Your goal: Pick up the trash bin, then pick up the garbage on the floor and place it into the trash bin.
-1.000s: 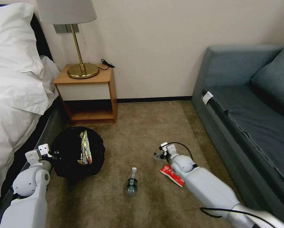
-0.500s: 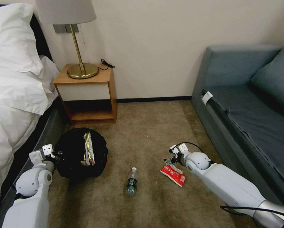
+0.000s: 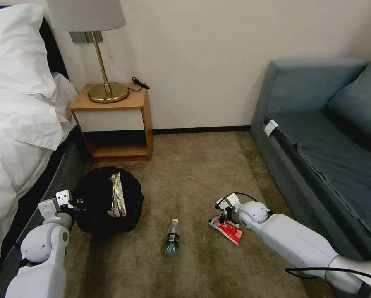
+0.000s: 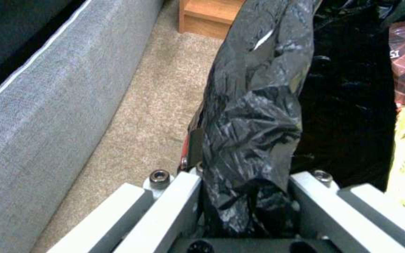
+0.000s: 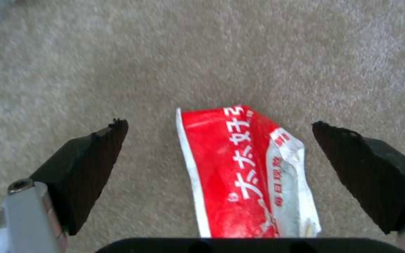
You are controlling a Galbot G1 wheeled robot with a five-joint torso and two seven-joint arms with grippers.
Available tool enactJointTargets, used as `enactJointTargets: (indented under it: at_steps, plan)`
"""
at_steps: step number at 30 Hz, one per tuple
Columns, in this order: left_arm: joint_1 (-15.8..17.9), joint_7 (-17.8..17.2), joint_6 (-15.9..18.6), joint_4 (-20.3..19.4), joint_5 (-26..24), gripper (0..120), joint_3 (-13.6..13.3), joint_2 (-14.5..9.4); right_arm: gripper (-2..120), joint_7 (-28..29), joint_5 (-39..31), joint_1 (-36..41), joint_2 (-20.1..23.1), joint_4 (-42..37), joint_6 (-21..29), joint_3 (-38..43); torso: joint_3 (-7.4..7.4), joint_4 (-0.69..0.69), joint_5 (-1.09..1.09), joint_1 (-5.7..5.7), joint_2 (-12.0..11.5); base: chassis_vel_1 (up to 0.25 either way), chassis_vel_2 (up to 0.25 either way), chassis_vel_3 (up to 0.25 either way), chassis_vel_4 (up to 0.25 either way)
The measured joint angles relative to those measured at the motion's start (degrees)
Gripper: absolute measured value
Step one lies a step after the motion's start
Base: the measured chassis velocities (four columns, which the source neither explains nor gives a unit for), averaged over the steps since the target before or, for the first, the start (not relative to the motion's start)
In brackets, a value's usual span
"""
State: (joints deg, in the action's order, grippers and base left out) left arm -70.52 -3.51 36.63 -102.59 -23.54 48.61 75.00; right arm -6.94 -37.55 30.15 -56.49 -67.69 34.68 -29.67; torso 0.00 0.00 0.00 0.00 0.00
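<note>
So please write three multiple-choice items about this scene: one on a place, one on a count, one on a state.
1. Where is the red packet?
A. on the nightstand
B. on the carpet, between the open fingers of the right gripper
C. inside the bin

2. How many bottles lie on the carpet?
A. one
B. two
C. three

3. What is the left gripper doing?
A. hanging open
B. holding a bottle
C. shut on the bin's bag

Answers:
1 B, the right wrist view shows the packet on carpet with one finger on each side.
2 A, one bottle lies there.
3 C, the black bag of the bin is pinched between its fingers.
</note>
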Motion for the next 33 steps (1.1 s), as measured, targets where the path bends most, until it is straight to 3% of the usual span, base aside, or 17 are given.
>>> enactJointTargets:
  at_steps: [18,33]
  plan:
    - [-0.4,-0.1,-0.1,-0.6,0.3,2,-0.8,1.0,100,-1.0,4.0,-0.2,-1.4,6.4,0.8,1.8,0.0,-0.01,0.0,0.0,0.0,0.0,0.0,0.0,0.0]
    - [0.3,-0.3,0.4,-0.4,0.3,2,-1.2,0.3,99,-2.6,5.4,0.1,-3.3,9.2,1.0,1.8,0.0,0.0,-0.01,0.0,0.0,0.0,0.0,0.0,0.0]
